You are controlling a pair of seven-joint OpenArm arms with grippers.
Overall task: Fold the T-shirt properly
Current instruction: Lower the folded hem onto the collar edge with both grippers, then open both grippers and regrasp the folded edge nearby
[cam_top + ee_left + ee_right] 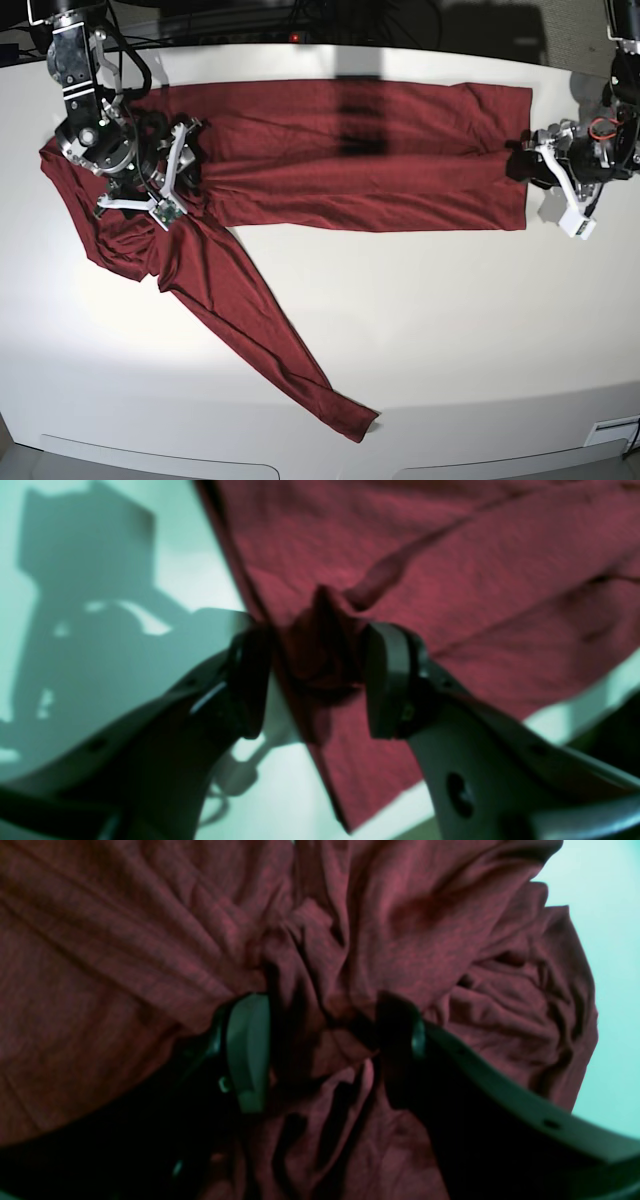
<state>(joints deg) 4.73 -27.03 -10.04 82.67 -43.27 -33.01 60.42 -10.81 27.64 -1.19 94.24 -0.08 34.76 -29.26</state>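
- The T-shirt [350, 150] lies folded lengthwise across the far side of the white desk [450, 320], one sleeve trailing toward the near edge.
- Left pincer [315, 680]: spread, bunched hem between its jaws.
- Right pincer [325, 1050]: spread over crumpled fabric.

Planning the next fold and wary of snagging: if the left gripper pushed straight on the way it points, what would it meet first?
The T-shirt itself. The left gripper has its jaws apart around a bunched ridge at the cloth's edge, so more maroon fabric lies directly ahead; depth beyond is unclear.
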